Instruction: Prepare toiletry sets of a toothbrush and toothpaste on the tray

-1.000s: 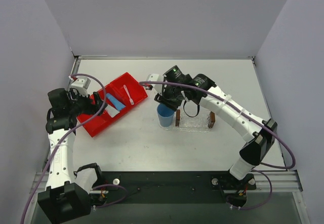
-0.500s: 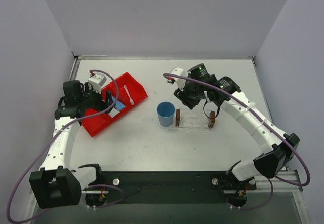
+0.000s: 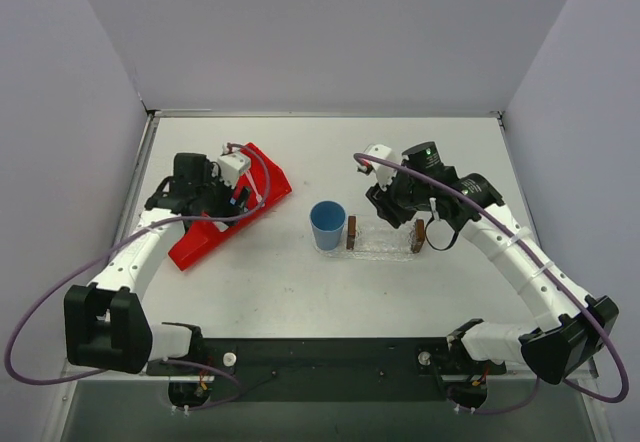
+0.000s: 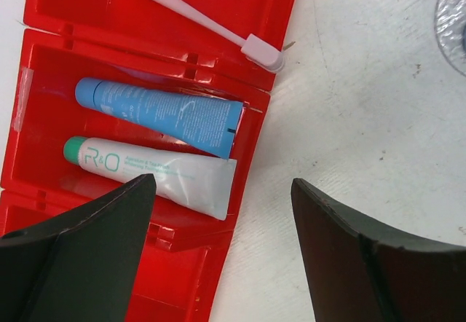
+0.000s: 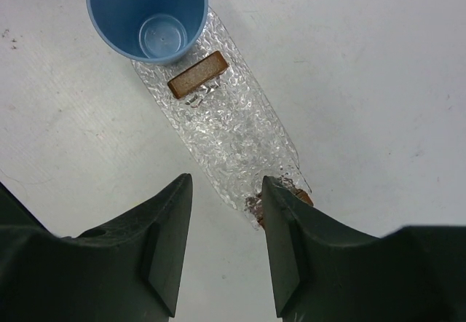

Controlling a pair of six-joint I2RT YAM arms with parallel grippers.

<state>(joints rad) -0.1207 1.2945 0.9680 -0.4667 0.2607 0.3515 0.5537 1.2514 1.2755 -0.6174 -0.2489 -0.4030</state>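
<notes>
Red bin point(image 4: 145, 52): toothpaste tubes point(image 4: 164, 112) and toothbrush point(image 4: 196, 17) are all in here, packed close.
Tray point(image 5: 233, 129): two brown blocks on it, and the cup point(image 5: 148, 12) at its end could get bumped.
Left claw point(image 4: 222, 183): spread over the tubes, might snag both.
Right claw point(image 5: 226, 183): spread over the tray.

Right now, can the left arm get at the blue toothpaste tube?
Probably yes. The left gripper hangs open over the red bin and the blue tube lies uncovered; the white tube close beside may crowd a finger.

White toothpaste tube point(image 4: 156, 173): teal "R&O", smaller line beside it illegible; blue tube point(image 4: 164, 111): print too small to read
</notes>
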